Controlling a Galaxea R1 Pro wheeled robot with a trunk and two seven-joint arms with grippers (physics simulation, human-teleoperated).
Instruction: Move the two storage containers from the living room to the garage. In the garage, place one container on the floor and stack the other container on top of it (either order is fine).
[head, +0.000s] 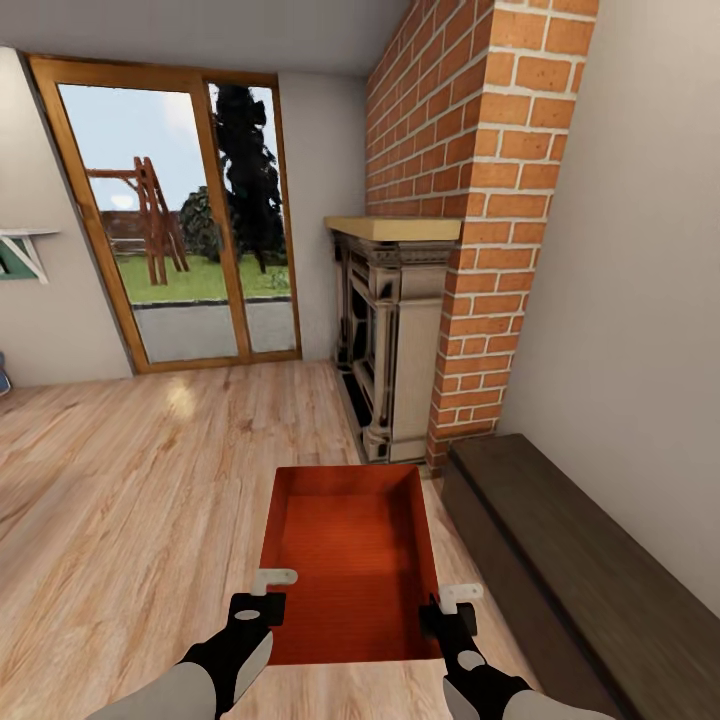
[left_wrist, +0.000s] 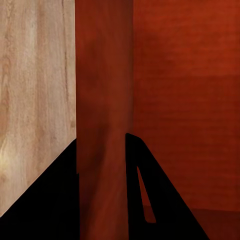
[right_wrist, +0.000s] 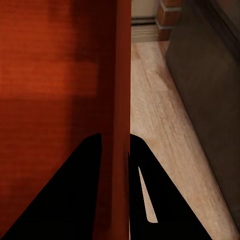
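Container (head: 348, 560), lower centre: your left gripper (head: 262, 598) and right gripper (head: 447, 610) clamp its side walls. Next, haul it garageward.

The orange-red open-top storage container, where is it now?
In the head view it is low at centre, over pale wood-plank floor, before the brick fireplace, left of a dark bench.

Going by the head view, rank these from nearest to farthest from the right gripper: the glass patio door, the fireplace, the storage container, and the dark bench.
1. storage container, its wall between the right gripper's fingers
2. dark bench, just to its right
3. fireplace, ahead by the brick chimney
4. glass patio door, far back left
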